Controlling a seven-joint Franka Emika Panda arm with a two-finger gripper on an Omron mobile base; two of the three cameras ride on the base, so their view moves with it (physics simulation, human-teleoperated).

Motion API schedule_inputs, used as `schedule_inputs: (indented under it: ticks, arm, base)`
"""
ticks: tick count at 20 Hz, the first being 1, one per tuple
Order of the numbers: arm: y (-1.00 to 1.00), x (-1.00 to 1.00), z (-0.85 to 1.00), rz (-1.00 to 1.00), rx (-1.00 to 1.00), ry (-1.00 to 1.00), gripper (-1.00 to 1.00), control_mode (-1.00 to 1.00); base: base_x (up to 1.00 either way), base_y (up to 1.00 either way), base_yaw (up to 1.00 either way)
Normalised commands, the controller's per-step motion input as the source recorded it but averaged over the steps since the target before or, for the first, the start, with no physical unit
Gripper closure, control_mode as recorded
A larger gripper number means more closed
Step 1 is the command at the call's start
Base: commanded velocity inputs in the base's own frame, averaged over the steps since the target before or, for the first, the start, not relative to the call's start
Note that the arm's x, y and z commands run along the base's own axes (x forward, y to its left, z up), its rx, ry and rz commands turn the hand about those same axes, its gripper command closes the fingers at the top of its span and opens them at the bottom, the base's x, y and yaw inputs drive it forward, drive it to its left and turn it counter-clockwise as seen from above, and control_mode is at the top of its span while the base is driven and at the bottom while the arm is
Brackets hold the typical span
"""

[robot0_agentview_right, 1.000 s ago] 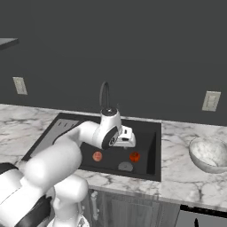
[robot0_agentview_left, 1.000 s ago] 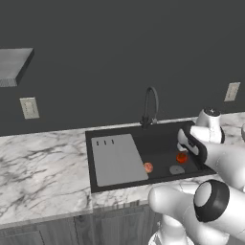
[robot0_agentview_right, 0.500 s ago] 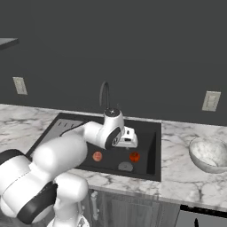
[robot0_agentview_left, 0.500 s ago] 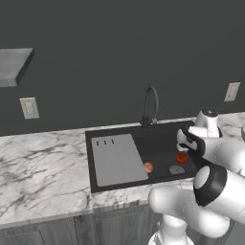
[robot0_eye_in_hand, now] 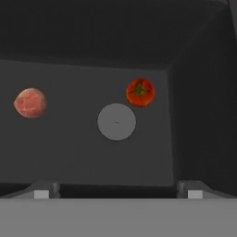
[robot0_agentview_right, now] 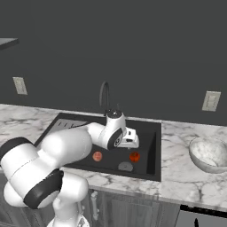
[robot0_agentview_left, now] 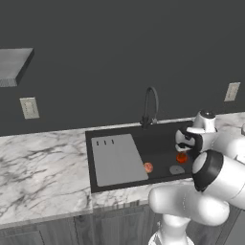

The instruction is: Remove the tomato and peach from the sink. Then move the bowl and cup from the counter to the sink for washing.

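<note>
The pincer [robot0_eye_in_hand: 117,194] is spread wide and empty, hanging over the black rectangular sink [robot0_eye_in_hand: 69,152]. Just below it lies the small deep red tomato [robot0_eye_in_hand: 140,92], beside the round grey drain [robot0_eye_in_hand: 116,121]; the pale pinkish peach [robot0_eye_in_hand: 30,102] rests well apart. The tomato looks light, smooth and soft, likely to roll, so I would close gently across its widest middle. The speckled pale bowl [robot0_agentview_right: 208,153] waits on the white marble counter [robot0_agentview_right: 186,177].

The sink [robot0_agentview_left: 115,135] sits in the counter [robot0_agentview_left: 43,162], a grey panel [robot0_agentview_left: 117,159] on its left side. The peach [robot0_agentview_left: 148,167] lies beside the panel; the tomato [robot0_agentview_left: 181,157] lies near the drain [robot0_agentview_left: 176,169], under the arm's hand.
</note>
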Motion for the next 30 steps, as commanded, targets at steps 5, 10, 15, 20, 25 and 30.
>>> schedule_inputs:
  ticks: [5, 10, 15, 20, 25, 30]
  arm:
    - [-0.01, 0.16, -0.12, 0.00, 0.00, 0.00, -1.00, -1.00]
    - [-0.02, 0.18, -0.12, 0.00, 0.00, 0.00, -1.00, -1.00]
    - [-0.03, 0.17, -0.12, 0.00, 0.00, 0.00, -1.00, -1.00]
    - [-0.05, 0.15, -0.12, 0.00, 0.00, 0.00, -1.00, -1.00]
    - [-0.05, 0.14, -0.12, 0.00, 0.00, 0.00, -1.00, -1.00]
    - [-0.07, 0.13, -0.12, 0.00, 0.00, 0.00, -1.00, -1.00]
  base:
    - [0.00, 0.00, 0.00]
    - [0.00, 0.00, 0.00]
    - [0.00, 0.00, 0.00]
    - [0.00, 0.00, 0.00]
    - [0.00, 0.00, 0.00]
    - [0.00, 0.00, 0.00]
